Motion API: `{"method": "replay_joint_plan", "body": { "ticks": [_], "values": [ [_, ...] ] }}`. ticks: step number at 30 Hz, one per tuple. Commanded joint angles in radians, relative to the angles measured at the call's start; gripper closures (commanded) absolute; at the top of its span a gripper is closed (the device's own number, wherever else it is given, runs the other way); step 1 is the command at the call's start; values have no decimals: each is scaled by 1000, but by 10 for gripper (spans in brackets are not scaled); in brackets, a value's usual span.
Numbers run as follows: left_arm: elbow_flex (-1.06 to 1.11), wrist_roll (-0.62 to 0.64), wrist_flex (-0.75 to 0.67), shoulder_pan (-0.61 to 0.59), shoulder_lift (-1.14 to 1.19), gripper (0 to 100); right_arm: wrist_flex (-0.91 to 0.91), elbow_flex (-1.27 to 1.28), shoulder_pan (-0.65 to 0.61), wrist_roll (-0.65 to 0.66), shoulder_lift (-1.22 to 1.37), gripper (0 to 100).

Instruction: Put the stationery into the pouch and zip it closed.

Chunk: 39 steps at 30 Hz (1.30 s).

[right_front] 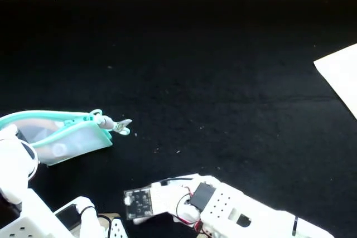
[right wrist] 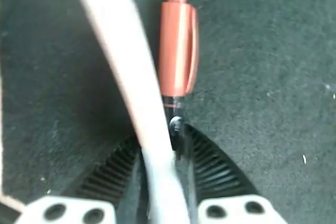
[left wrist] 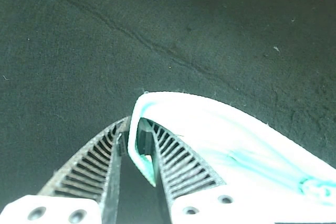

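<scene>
Two end effectors: both clenched, each on its own thing; neither is released.
Left end effector [left wrist: 136,125]: pinched on the rim of the pouch [left wrist: 220,129], with a fold of its pale teal edge caught between the fingers.
Right end effector [right wrist: 164,136]: closed around the dark barrel of a pen [right wrist: 178,51] with a red cap, which points away from the wrist. A pale rod [right wrist: 123,66] also runs between the fingers; whether it is clamped along with the pen cannot be told.
Pouch position: at 9 o'clock on the tabletop [right_front: 223,82], lying flat. Its mouth seems to gape, and the zipper pull [right_front: 115,125] sits at its 3 o'clock end.
Right arm position: at 6 o'clock in the high view, well apart from the pouch and toward 4 o'clock of it.
Step in hand: judged to be loading. The pen is picked up and the pouch is held, but nothing is seen going in, and zipping is not yet begun.
Next move calls for: carrying the pen toward 10 o'clock to the mouth, lining its length up with the opening, and sliding it in while the left grip holds the rim up. Release should come only once the cap is past the zipper line.
Risk: the pen could catch on the zipper teeth or push the soft pouch away.
Other: a sheet of paper [right_front: 341,76] lies at 3 o'clock.
</scene>
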Motion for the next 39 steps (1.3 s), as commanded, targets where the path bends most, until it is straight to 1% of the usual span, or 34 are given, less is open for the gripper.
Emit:
{"method": "replay_joint_plan", "body": {
  "ticks": [1, 5, 8, 12, 18, 23, 29, 33, 39],
  "values": [
    [96, 0, 18, 22, 13, 993, -4, -31, 19, -58, 1, 992],
    [96, 0, 18, 22, 13, 993, 1, -151, 148, -91, 1, 992],
    [96, 0, 18, 22, 13, 993, 2, -249, 240, -146, 1, 992],
    [96, 0, 18, 22, 13, 993, 2, -338, 309, -224, -1, 992],
    [97, 0, 18, 22, 13, 993, 2, -452, 374, -396, -1, 992],
    [99, 0, 18, 21, 13, 993, 2, -498, 418, -450, -1, 992],
    [104, 0, 15, 21, 13, 993, -44, -516, 467, -562, -42, 992],
    [101, 0, 15, 21, 13, 993, -47, -631, 487, -621, -111, 992],
    [99, 2, 18, 21, 13, 993, -19, -829, 486, -640, -117, 992]
  ]
}}
